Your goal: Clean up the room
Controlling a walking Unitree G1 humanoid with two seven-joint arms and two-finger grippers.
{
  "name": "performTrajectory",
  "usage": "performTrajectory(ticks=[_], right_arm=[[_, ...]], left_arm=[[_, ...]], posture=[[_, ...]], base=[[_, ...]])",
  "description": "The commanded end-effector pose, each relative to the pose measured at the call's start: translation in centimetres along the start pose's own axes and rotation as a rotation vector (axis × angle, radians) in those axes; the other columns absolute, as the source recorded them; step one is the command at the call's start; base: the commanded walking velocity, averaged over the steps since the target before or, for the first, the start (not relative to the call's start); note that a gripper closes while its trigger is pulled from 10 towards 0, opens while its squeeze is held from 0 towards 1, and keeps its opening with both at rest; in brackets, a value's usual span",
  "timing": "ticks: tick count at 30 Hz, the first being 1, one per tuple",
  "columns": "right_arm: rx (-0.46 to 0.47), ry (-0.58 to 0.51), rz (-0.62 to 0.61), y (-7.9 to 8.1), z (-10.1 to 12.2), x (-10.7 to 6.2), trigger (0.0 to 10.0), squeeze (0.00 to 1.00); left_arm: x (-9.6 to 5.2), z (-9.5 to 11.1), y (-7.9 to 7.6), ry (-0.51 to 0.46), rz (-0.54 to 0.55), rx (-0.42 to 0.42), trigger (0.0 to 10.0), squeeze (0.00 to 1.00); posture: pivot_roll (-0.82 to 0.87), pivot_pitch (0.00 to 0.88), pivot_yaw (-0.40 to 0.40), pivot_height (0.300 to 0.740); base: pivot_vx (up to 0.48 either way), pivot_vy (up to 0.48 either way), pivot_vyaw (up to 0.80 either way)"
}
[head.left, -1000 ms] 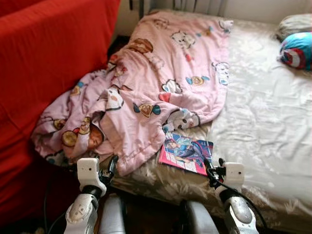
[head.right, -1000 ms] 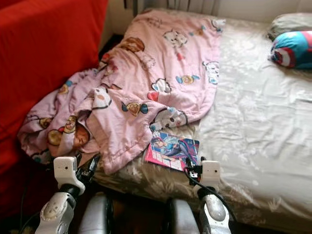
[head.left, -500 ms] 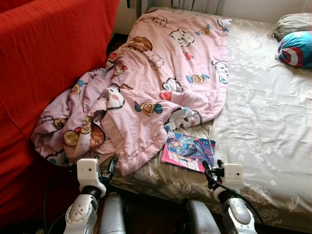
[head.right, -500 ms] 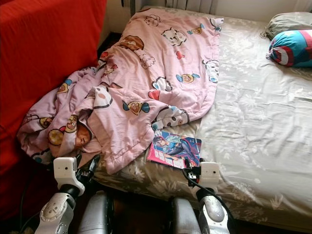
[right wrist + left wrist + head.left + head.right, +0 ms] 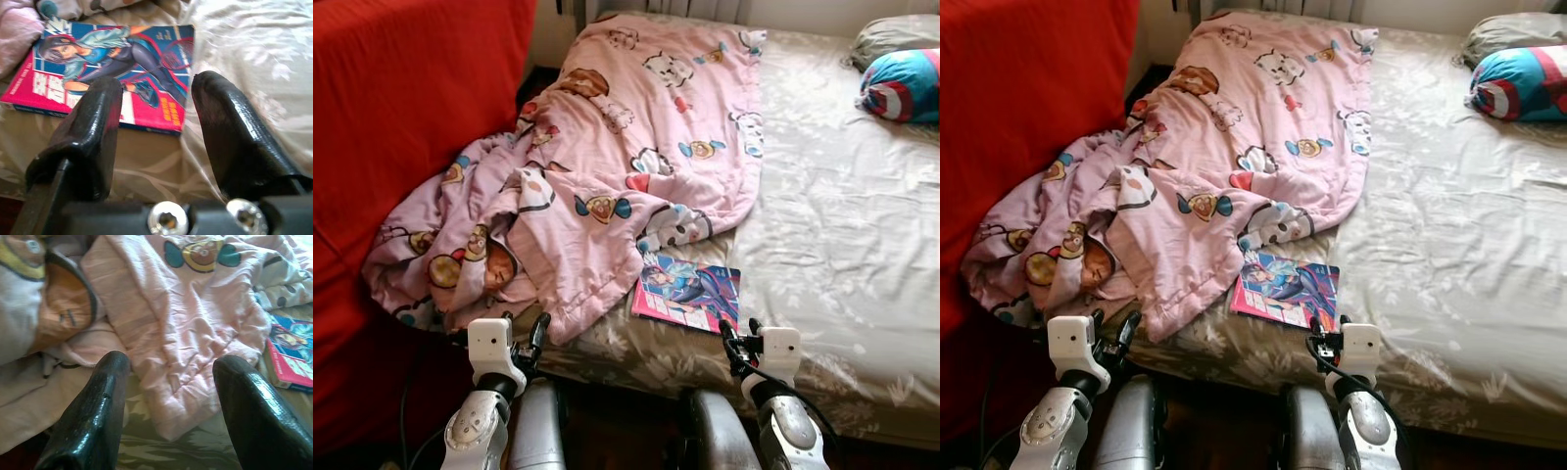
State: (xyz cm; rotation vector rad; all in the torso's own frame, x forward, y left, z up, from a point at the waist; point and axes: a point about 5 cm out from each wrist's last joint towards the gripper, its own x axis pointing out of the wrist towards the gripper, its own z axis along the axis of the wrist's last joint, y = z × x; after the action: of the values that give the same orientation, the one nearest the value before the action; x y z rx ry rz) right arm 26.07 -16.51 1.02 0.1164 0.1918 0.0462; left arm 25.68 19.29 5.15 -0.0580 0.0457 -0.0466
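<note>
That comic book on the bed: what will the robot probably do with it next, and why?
Probably ease the right gripper forward and close on the book. Its fingers stand open and aimed at the book's near edge without touching it, and the book lies flat on the bed sheet beside the rumpled pink blanket.

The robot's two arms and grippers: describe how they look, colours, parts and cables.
Both arms are silver with rounded shells. Each ends in a white boxy wrist block. The left gripper and right gripper each have two long, glossy black fingers. Black cables run along both wrists, and two silver bolts sit at the right gripper's base.
</note>
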Motion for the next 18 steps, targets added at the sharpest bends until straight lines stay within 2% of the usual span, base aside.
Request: performTrajectory(ticks=[1,10,18], right_arm=[[0.009,0.018,-0.011,-0.26,-0.55,-0.35,10.0,0.0],[0.019,0.029,0.014,0.15,-0.83,-0.43,10.0,0.0],[0.018,0.028,0.035,0.42,-0.78,-0.37,10.0,0.0]], left_arm=[[-0.33,-0.49,-0.09,0.03,-0.005,0.005,10.0,0.0],[-0.33,-0.53,-0.26,0.031,-0.016,0.006,10.0,0.0],[-0.32,-0.49,-0.29,0.029,-0.017,0.008,10.0,0.0]], posture=[[0.03,0.222,-0.043,0.584],[0.03,0.223,-0.043,0.584],[0.03,0.224,-0.044,0.584]], base=[[0.0,0.0,0.0],[0.0,0.0,0.0],[0.248,0.0,0.0]])
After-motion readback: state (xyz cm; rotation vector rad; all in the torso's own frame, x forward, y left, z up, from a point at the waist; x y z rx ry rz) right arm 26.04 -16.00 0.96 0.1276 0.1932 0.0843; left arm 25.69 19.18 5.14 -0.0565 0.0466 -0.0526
